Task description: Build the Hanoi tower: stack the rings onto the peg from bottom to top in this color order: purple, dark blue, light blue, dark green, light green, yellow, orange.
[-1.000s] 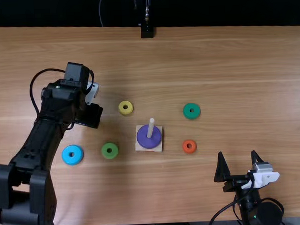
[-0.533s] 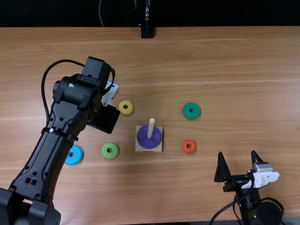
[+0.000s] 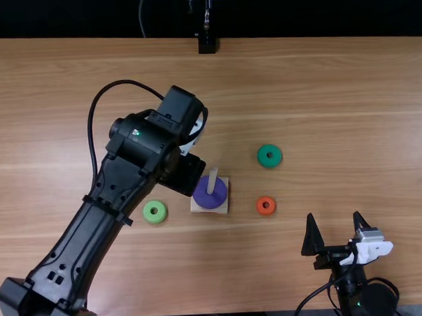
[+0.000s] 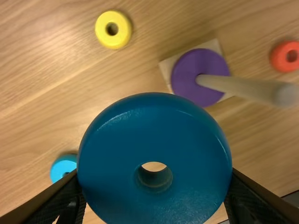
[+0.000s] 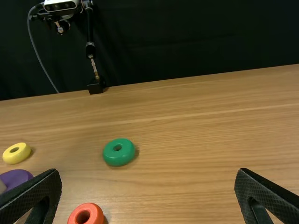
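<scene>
The left gripper (image 3: 184,174) has swung rightward, nearer the peg (image 3: 213,179); its 2 fingers hold the dark blue ring (image 4: 154,126) (hole in plain sight). Just beside that gripper, the purple ring (image 3: 207,196) encircles the peg. Well apart, the right gripper (image 3: 333,215) stands wide open.

Ring (image 3: 209,200) around peg (image 3: 213,179) on base (image 3: 224,208), rings (image 3: 155,211) left, other rings (image 3: 266,212) right

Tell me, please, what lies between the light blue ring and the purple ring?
The left wrist view shows the dark blue ring, held by the left gripper, across that stretch, hiding part of the table.
</scene>
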